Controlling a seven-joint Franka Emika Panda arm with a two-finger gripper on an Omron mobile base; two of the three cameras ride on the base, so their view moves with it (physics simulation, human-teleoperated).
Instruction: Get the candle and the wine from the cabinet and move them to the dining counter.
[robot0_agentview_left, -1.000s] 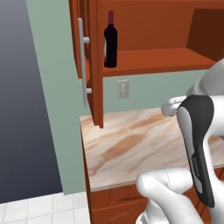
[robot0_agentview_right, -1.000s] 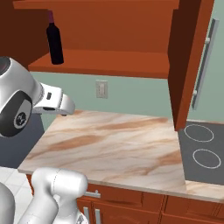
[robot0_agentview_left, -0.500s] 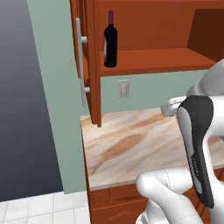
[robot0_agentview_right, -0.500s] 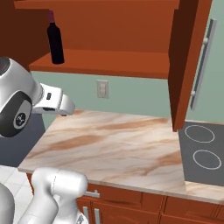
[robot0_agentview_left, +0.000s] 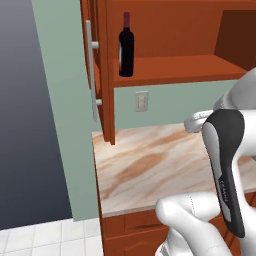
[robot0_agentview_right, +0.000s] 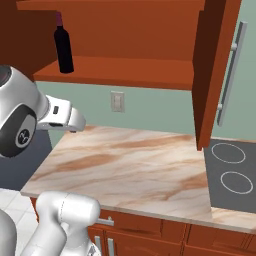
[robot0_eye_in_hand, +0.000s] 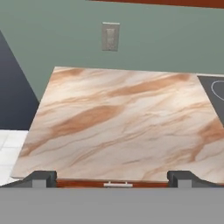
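One bottle on the shelf, nothing picked yet — we're seeing no change over the last second.
We're sitting parked at the wall counter (robot0_agentview_right: 125, 165); base views match the earlier ones, arm not moving. The gripper (robot0_eye_in_hand: 111, 177) is hanging over the counter's near edge, fingers spread wide and empty. The wine (robot0_agentview_left: 126, 46) is standing upright at the left end of the open cabinet (robot0_agentview_left: 180, 70) shelf, well above the hand. We aren't spotting the candle. Judging we're at the start: the reach up to the bottle comes first.
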